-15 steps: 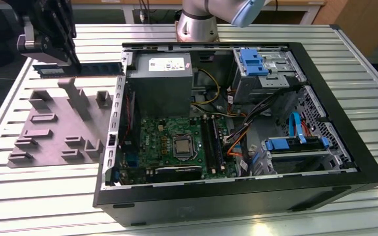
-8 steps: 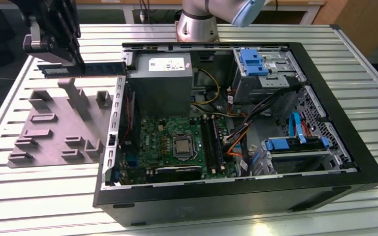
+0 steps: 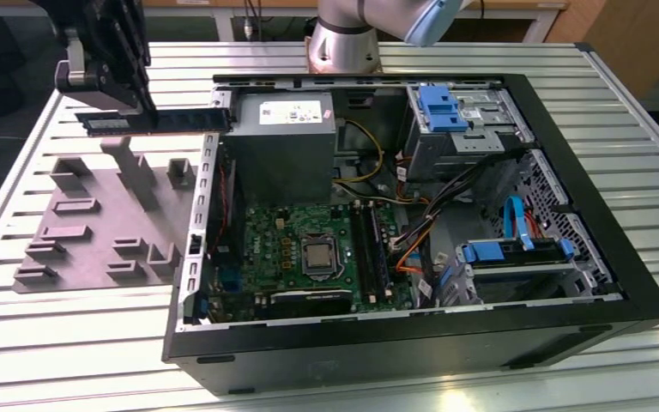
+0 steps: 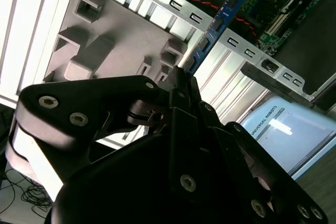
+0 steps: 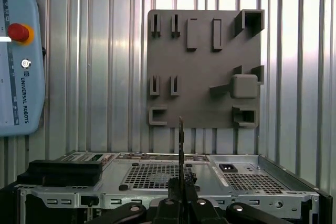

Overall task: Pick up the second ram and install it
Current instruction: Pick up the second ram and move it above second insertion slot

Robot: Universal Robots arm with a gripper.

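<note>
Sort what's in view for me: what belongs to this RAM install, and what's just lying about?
Job in hand: the second ram, clamped in the gripper; the motherboard memory slots; the open computer case.
Lying about: the grey fixture plate beside the case; the teach pendant.

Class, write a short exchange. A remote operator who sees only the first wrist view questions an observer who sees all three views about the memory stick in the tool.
Operator: I see a thin edge sticking out of the tool. Is that the second ram?
Observer: Yes. The second wrist view shows its broad face, a board with black chips.
Operator: Is it installed yet?
Observer: No. In the exterior view the tool holds it level in the air, near the wall of the case at the exterior view's left, away from the motherboard.
</note>
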